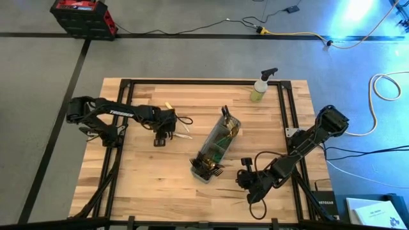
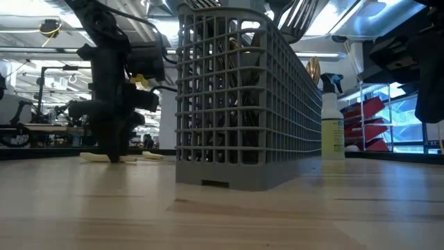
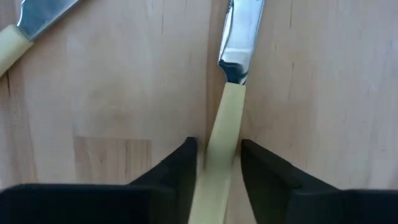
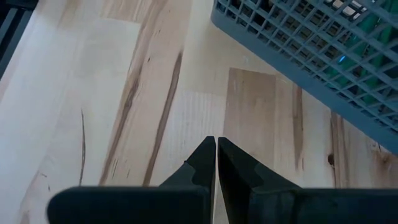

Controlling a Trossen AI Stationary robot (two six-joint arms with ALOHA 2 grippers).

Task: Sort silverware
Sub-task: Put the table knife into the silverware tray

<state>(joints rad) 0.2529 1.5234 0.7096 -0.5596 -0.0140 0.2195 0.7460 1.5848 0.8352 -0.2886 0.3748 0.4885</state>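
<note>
Grey mesh caddy [image 1: 216, 148] part-filled; two cream-handled knives left on table, left tool [image 3: 214, 163] closing around one knife [image 3: 225, 112]; right tool [image 4: 216, 163] clenched, idle.

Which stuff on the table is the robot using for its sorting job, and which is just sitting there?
Part of the job:
- cream-handled knife between the left end effector fingers
- second cream-handled piece nearby
- silverware in the caddy
- grey mesh caddy

Just lying about:
- spray bottle
- right end effector, shut, idle
</note>
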